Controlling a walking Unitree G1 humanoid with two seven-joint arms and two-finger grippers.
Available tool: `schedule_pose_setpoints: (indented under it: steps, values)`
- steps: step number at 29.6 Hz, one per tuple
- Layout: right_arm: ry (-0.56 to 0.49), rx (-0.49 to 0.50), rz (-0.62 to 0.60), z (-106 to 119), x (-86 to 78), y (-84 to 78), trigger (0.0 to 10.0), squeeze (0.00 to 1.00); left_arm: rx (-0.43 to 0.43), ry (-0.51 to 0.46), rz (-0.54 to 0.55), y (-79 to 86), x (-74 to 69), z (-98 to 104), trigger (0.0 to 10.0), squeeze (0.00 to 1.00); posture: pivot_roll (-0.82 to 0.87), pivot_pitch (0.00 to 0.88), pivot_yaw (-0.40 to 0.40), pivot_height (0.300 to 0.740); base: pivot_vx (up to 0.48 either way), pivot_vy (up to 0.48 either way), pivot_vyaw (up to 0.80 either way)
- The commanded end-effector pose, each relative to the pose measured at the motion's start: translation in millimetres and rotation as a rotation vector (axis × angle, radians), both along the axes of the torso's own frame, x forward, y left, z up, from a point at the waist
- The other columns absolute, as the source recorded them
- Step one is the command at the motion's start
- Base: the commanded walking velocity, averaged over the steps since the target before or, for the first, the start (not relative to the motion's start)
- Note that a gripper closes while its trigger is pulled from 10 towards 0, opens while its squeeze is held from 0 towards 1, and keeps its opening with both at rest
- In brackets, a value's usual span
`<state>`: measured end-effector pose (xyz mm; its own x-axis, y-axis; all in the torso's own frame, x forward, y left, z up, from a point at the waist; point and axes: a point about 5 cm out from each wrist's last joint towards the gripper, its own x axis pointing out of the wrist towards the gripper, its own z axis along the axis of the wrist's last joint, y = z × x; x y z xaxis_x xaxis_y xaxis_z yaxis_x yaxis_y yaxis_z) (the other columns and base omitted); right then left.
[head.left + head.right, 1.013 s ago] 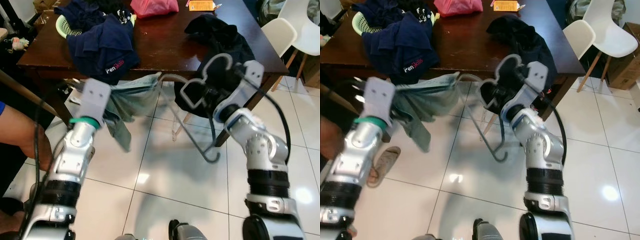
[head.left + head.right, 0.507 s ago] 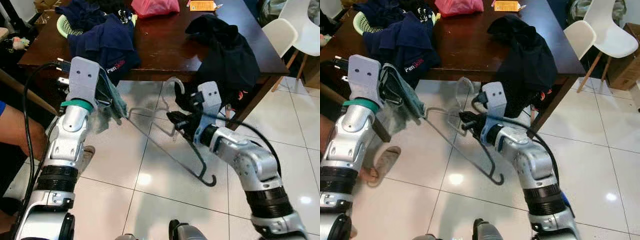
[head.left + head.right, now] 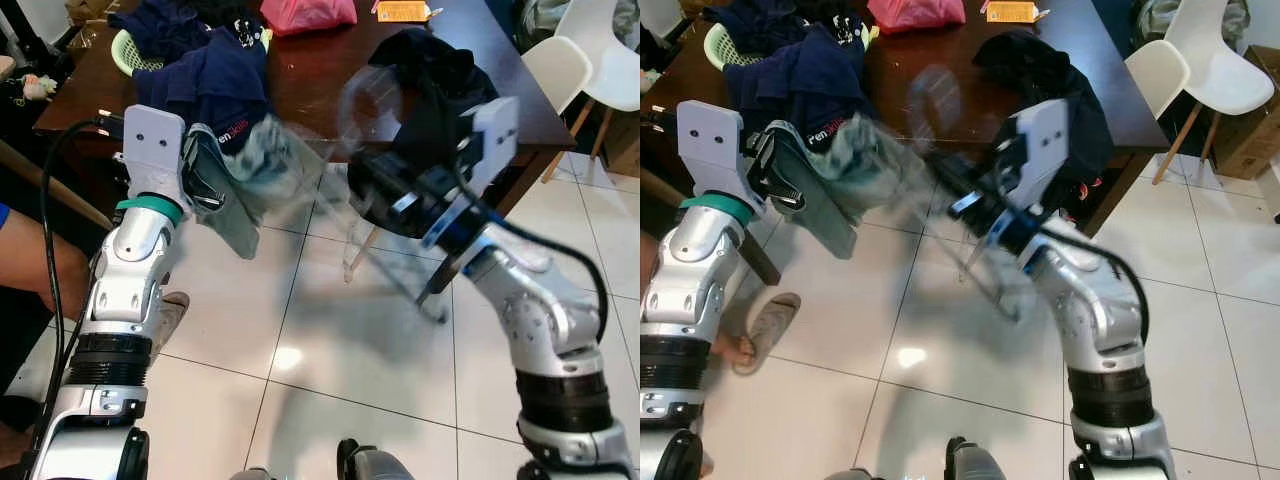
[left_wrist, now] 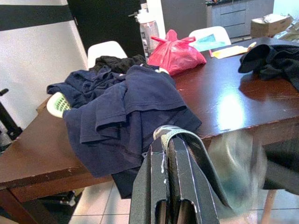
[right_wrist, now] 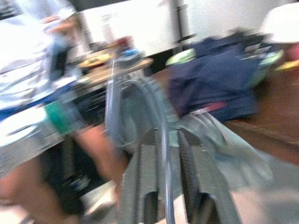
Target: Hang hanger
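Note:
My left gripper [image 3: 207, 186] is shut on a fold of a grey-green garment [image 3: 252, 168], held in front of the dark wooden table [image 3: 320, 95]. In the left wrist view its fingers [image 4: 159, 163] press together on the cloth. My right gripper [image 3: 368, 192] is shut on a pale wire hanger [image 3: 372, 95], which is motion-blurred; its hook stands over the table edge and its lower end [image 3: 432, 305] points at the floor. The garment stretches from the left gripper toward the hanger. In the right wrist view the hanger wire [image 5: 162, 121] runs between the fingers.
On the table lie navy clothes [image 3: 205, 80], a black garment [image 3: 440, 70], a pink bag [image 3: 310, 12] and a green basket [image 3: 125, 48]. White chairs [image 3: 565, 65] stand at the right. A person's bare leg and a sandalled foot [image 3: 172, 308] are at the left, over white floor tiles.
My right gripper has swung the hanger up from low over the floor toward the table edge, blurring it. The garment has lifted and spread with it. My left gripper has risen a little.

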<state>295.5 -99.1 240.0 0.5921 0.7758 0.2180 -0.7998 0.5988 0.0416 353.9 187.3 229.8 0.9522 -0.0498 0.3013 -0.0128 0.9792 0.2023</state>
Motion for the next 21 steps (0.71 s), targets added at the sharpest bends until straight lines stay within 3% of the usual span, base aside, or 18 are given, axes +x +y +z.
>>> schedule_pose_setpoints:
  steps: [1,6,7,9,10,21]
  values:
    - [-0.001,-0.03,0.056,-4.6,-6.3,5.3,10.0,1.0,0.0,0.005,-0.001,-1.7,0.2,-0.5,10.0,0.0,0.0,0.091,0.022,0.74,0.0,0.0,0.0]
    - [-0.022,-0.047,0.055,-8.3,-4.3,5.3,10.0,1.0,-0.007,0.006,0.005,-0.4,-0.6,0.4,10.0,0.0,0.0,0.09,0.02,0.74,0.0,0.0,0.0]
    - [-0.003,-0.089,-0.01,-14.0,2.8,1.6,10.0,0.84,-0.01,0.007,0.004,-0.3,-0.9,0.6,10.0,0.0,0.0,0.09,0.018,0.74,0.0,0.0,0.0]
    - [0.02,-0.141,-0.089,-20.6,10.8,-3.3,10.0,0.84,-0.012,0.008,0.003,-0.4,-1.2,0.7,10.0,0.0,0.0,0.09,0.018,0.74,0.0,0.0,0.0]
    - [0.042,-0.133,-0.176,-22.8,19.6,-14.4,10.0,0.0,-0.019,0.006,0.0,-0.8,-1.8,1.2,10.0,0.0,0.0,0.089,0.017,0.74,0.0,0.0,0.0]
    - [0.058,-0.107,-0.203,-23.4,19.9,-19.9,10.0,0.0,-0.015,0.016,-0.002,-0.7,-1.8,-1.8,10.0,0.0,0.0,0.087,0.021,0.74,0.0,0.0,0.0]
